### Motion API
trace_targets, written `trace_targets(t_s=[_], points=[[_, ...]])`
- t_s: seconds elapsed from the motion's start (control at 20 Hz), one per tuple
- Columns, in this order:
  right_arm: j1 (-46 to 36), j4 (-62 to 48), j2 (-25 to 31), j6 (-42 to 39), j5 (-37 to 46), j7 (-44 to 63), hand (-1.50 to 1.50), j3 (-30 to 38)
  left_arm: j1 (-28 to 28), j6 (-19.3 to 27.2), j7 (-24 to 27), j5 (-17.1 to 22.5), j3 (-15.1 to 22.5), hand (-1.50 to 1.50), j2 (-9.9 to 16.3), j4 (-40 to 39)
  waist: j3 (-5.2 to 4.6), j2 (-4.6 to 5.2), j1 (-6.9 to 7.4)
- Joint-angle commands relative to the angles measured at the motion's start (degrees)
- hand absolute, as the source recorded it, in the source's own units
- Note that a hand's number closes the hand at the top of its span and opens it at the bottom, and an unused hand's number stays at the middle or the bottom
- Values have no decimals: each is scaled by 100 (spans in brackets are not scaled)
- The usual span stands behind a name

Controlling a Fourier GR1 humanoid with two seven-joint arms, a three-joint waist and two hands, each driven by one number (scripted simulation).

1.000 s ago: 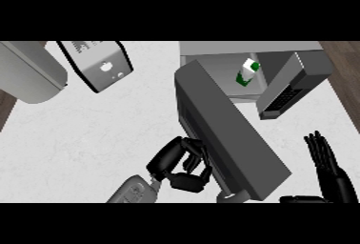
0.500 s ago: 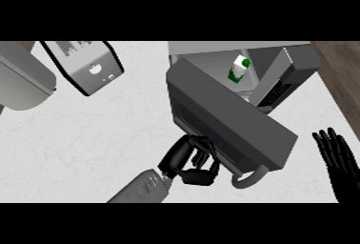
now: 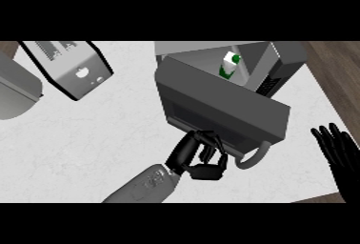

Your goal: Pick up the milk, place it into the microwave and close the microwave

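The milk carton [image 3: 230,66] stood inside the open microwave [image 3: 281,62], and the left hand [image 3: 199,157], fingers curled against the door [image 3: 218,107], risked slipping off before the door latched.

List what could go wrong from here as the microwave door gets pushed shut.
1. The left robot hand pushes the microwave door near its handle with curled fingers; they could slide off or get caught by the handle.
2. The milk carton stands close to the microwave opening's front, so the closing door might knock it.
3. Pushing the door could shift the whole microwave on the counter.
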State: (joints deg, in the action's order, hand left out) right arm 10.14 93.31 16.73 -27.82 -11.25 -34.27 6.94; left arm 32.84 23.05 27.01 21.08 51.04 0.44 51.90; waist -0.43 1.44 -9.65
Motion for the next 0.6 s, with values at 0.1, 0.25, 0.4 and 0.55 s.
trace_targets(t_s=[0.1, 0.25, 0.4, 0.55], points=[[-149, 338, 321, -251, -185, 301, -150, 14, 451, 677, 155, 713, 44, 150, -42, 175, -6, 45, -228], [-50, 517, 458, -369, -307, 344, -150, 75, 512, 1135, 323, 1011, -151, 150, -43, 103, -8, 48, -341], [-270, 662, 643, -295, -338, 563, -150, 197, 772, 1393, 202, 1341, -218, 150, -43, 29, -7, 77, -376], [-351, 658, 616, -325, -549, 547, -150, 271, 1096, 1633, 54, 1616, -269, -150, -44, -60, 11, 102, -487]])
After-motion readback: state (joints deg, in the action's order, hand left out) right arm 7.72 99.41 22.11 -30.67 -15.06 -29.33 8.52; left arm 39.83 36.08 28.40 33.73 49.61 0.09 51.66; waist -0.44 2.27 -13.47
